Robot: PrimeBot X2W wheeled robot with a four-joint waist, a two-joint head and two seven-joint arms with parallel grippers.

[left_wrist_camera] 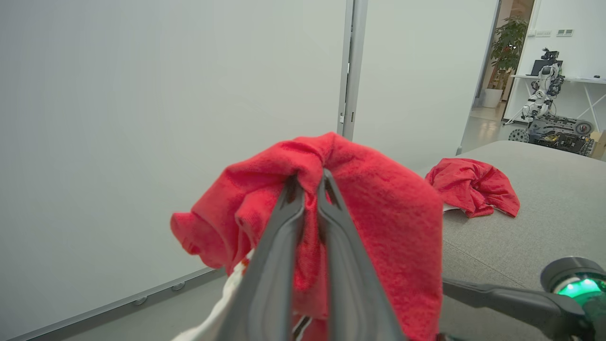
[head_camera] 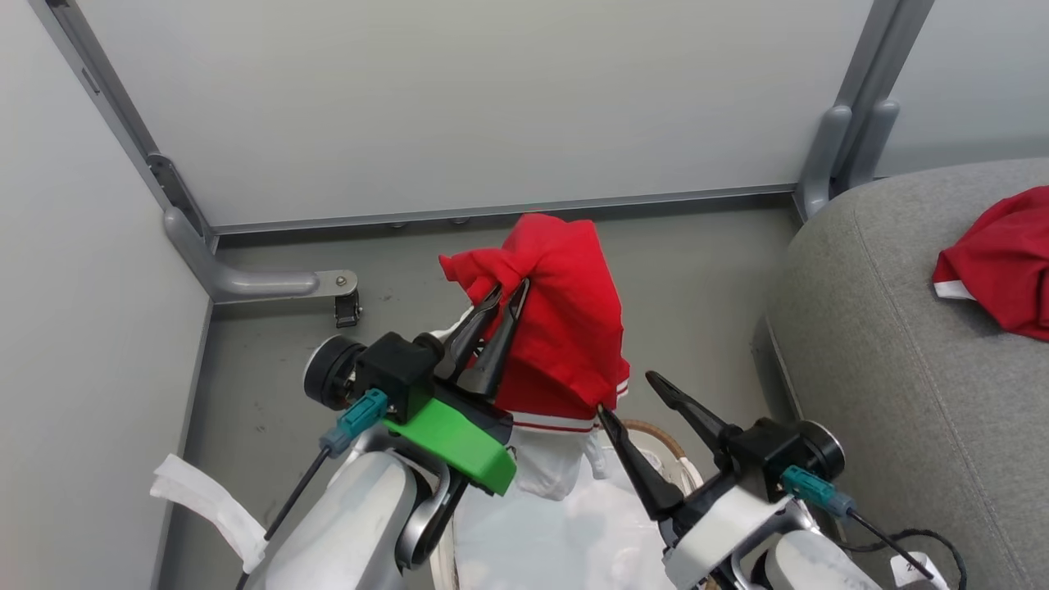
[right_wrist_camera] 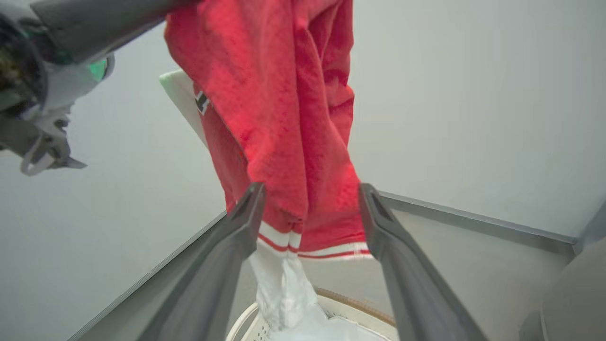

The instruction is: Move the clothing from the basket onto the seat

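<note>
The left gripper was pinched almost closed on a bunched fold near the top of the clothing, which hung in the air above the basket, its white-striped hem just over the rim; the right gripper had its fingers spread wide on either side of that hem, holding nothing.

The main risk, as I judged it, was the narrow grip; only a small fold sat between the left fingers, so a swing toward the seat could let the fabric slide out and drop to the floor. A white cloth trailed from under the hem down into the basket; if snagged, it might be dragged out too. The low hem might also catch the rim or the open right fingers.

The basket held pale white fabric, apparently a liner sheet; a second red garment lay on the seat.
</note>
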